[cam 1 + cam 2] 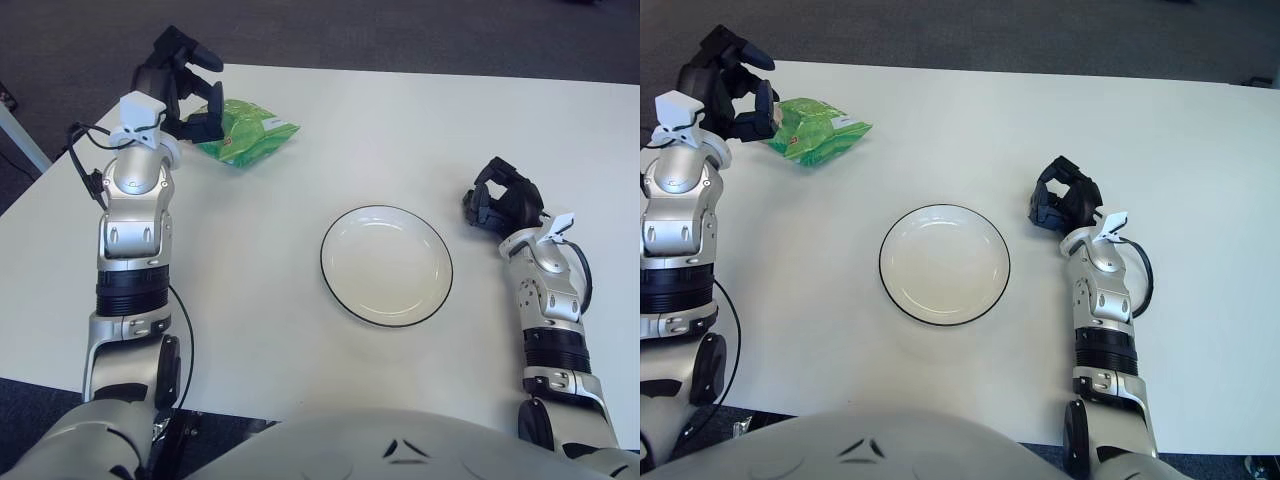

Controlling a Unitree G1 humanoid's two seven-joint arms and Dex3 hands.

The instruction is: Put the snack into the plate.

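One crinkly green snack bag (243, 130) lies at the table's far-left corner, well left of the black-rimmed white plate (386, 265); the nearer left hand (185, 92) hovers spread, empty, clear of its left end.

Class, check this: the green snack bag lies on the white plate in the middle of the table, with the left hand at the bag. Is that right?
No. The green snack bag lies on the table beyond the plate, which holds nothing, as the left eye view shows. The left hand is at the bag.
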